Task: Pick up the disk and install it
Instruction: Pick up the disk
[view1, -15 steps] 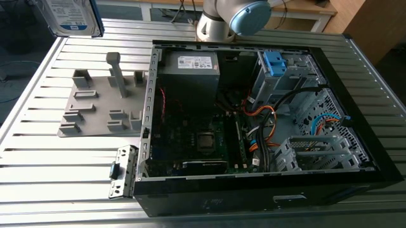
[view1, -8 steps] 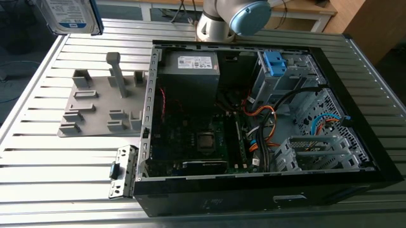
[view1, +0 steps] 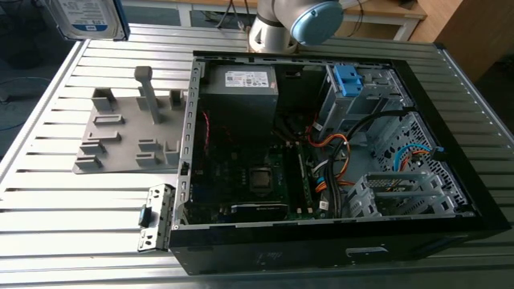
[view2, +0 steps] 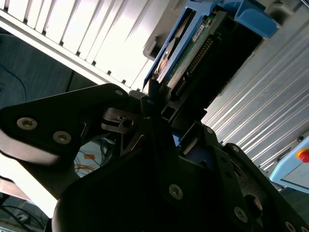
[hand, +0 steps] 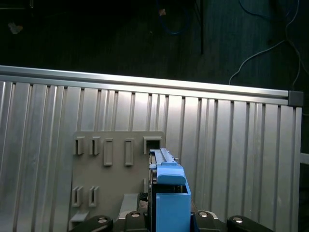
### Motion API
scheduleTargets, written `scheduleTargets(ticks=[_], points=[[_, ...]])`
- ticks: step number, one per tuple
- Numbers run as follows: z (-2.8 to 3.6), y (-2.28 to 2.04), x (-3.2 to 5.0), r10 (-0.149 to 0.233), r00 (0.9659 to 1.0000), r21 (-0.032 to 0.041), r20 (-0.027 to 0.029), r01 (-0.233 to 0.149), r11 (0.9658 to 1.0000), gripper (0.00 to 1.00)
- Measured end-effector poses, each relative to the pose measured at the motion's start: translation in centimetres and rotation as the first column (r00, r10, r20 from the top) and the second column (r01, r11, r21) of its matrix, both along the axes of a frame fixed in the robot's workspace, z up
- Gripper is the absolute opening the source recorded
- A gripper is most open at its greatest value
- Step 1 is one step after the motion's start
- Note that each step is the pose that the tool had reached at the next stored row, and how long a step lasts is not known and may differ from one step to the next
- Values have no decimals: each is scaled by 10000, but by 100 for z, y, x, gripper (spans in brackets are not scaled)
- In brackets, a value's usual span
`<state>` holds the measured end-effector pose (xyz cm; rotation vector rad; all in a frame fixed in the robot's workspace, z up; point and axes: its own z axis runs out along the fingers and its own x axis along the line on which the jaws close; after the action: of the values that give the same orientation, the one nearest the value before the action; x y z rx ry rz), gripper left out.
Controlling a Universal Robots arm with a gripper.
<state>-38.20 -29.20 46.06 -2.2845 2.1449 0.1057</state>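
Holding the disk [view2: 186, 58] in the gripper [view2: 169, 113], with the fingers [view2: 152, 96] closed against its two flat faces at one end, as seen in the second wrist view. Lifted clear of the slatted metal table [view1: 80, 205], touching nothing but the fingers. Standing upright at the far corner on the exterior view's left, label face turned to that camera, blue caddy framing the silver body. Seen edge-on in the first wrist view, hanging above the grey fixture plate [hand: 116, 169] with its rows of slots and pegs. Resting flat on the table, that same plate, just beside the open computer case [view1: 449, 198] on the exterior view's left. Inside the case, on the far side, a grey box with a white sticker [view1: 239, 90], and to the exterior view's right of it a blue bracket [view1: 348, 81] in the drive cage. Beyond the case, the arm's base [view1: 277, 27], at the far edge of the table.
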Motion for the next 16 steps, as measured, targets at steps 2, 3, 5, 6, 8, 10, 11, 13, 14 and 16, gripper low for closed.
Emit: scheduleTargets(ticks=[2, 3, 5, 6, 8, 10, 11, 13, 14, 16], points=[[26, 0, 0, 0, 10000, 0, 1, 0, 10000, 36], [39, 0, 0, 0, 10000, 1, 1, 0, 10000, 36], [68, 0, 0, 0, 10000, 0, 0, 0, 10000, 36], [82, 0, 0, 0, 10000, 1, 1, 0, 10000, 36], [111, 0, 0, 0, 10000, 0, 0, 0, 10000, 36], [141, 0, 0, 0, 10000, 0, 1, 0, 10000, 36], [156, 0, 0, 0, 10000, 1, 1, 0, 10000, 36], [184, 0, 0, 1, 10000, 1, 1, -1, 10000, 36], [199, 0, 0, 1, 10000, 0, 0, -1, 10000, 36], [234, 0, 0, -1, 10000, 1, 1, 1, 10000, 36]])
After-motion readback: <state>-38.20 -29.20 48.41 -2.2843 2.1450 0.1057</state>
